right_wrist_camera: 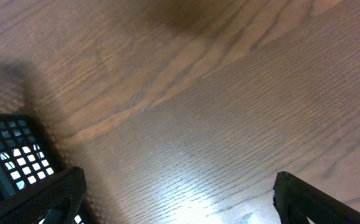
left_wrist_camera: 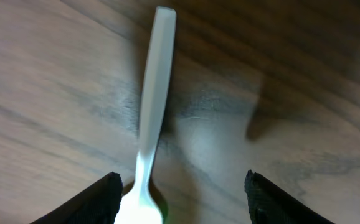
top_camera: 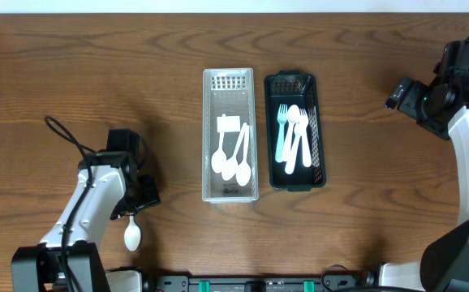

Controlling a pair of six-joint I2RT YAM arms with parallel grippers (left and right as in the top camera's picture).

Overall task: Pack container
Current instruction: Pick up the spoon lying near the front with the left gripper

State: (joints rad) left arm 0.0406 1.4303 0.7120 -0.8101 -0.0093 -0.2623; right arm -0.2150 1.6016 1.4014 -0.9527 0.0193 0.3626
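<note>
One loose spoon (left_wrist_camera: 155, 81) lies under my left gripper (left_wrist_camera: 183, 193), jaws apart astride it (right gripper (right_wrist_camera: 180, 193) idle, likewise spread); I'd close next.

I see a wood-grain table (top_camera: 72, 73) with a soft sheen. Toward 7 o'clock, the spoon (top_camera: 132, 235) looks like smooth white plastic. The pale bin (top_camera: 208, 138) and black bin (top_camera: 270, 138) look like perforated plastic.

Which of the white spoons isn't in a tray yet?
The spoon lying on the bare table by the left gripper; the others lie inside the white tray or the black tray.
</note>
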